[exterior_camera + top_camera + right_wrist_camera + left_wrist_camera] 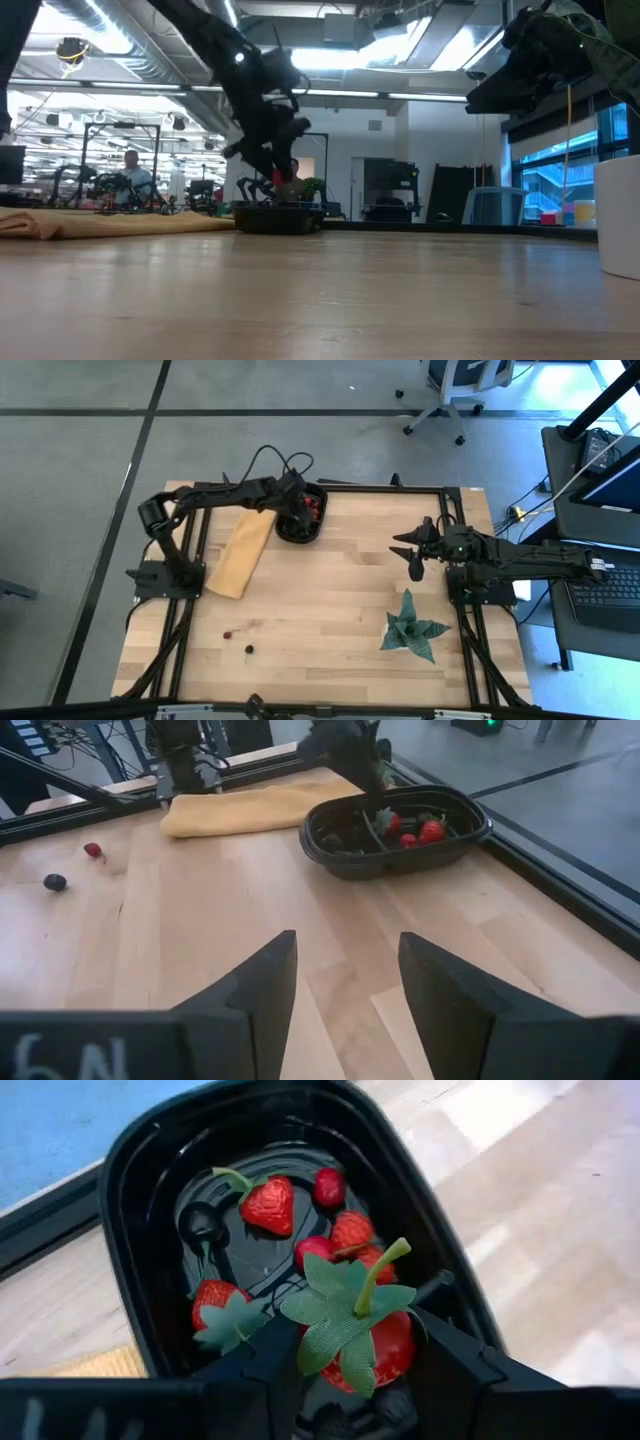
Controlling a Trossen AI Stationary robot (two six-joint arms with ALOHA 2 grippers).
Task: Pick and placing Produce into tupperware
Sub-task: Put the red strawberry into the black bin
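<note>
The black tupperware tub (302,539) stands at the table's far side, left of centre. In the left wrist view its rim (120,1200) surrounds several red strawberries (268,1205) and a dark berry (200,1220) lying on its floor. My left gripper (360,1330) hangs over the tub (275,218), shut on a leafy strawberry (390,1350). Two loose fruits lie on the near left of the table: a red one (228,632) and a dark one (248,650). My right gripper (345,955) waits open above the table's right side (412,555), apart from everything. My left gripper pinches the strawberry by the sides of its red body (400,1342) between its two fingers (450,1365), coming from above and pointing down into the tub. The fruit is clear of the tub floor, its green leaf cap (340,1305) and stem facing the camera.
A tan folded cloth (240,552) lies just left of the tub. A green spiky star-shaped plant (410,628) sits near the right edge, below the right arm. Bare wood spreads across the table's middle (320,600). Black frame rails run along the table's edges.
</note>
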